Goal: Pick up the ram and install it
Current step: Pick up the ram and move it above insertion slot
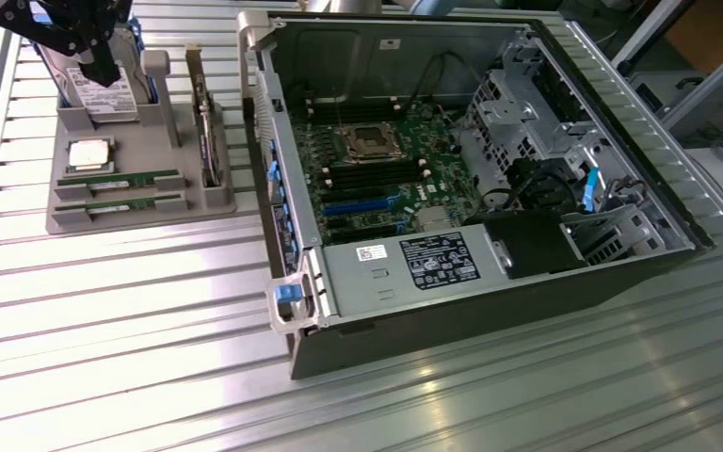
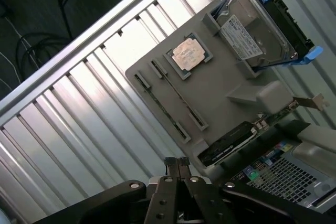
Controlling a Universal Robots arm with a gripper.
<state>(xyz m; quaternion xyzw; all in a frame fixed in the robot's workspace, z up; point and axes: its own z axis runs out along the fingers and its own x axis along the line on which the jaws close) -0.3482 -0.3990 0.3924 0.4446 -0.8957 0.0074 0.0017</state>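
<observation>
Exterior view: the fingers (image 1: 98, 66) hang at the exterior view's upper left, seemingly above the upright hard drive (image 1: 91, 94) in the grey tray (image 1: 123, 222) on the surface (image 1: 148, 311). The ram (image 1: 118, 180) lies in a tray slot beside a second stick (image 1: 118, 201), near the silver processor (image 1: 89, 154), well apart from the open computer case (image 1: 462, 169). Wrist view: the fingers (image 2: 170, 164) are pressed together, holding nothing; the ram (image 2: 177, 96) sits edge-on in its slot, untouched
</observation>
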